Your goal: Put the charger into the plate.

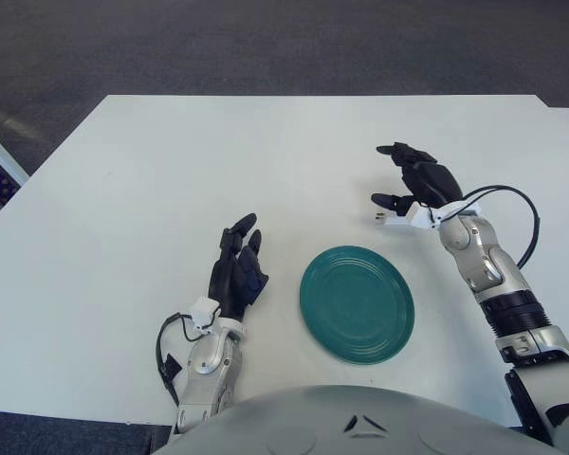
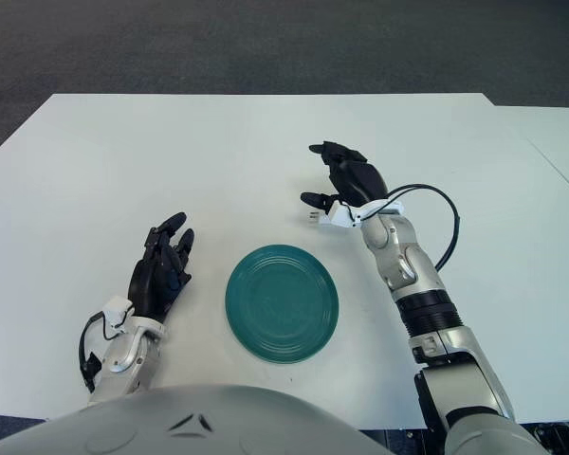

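Note:
A teal plate lies on the white table in front of me, right of centre. A small white charger with its metal prongs pointing left sits on the table beyond the plate's far right rim. My right hand is over it, with the thumb just above the charger and the other fingers stretched away from it toward the far side. The charger is not between the fingers. My left hand shows to the left of the plate, fingers relaxed and holding nothing.
The white table ends at a dark carpet at the back. A black cable loops off my right forearm. A second white surface shows at the far right edge.

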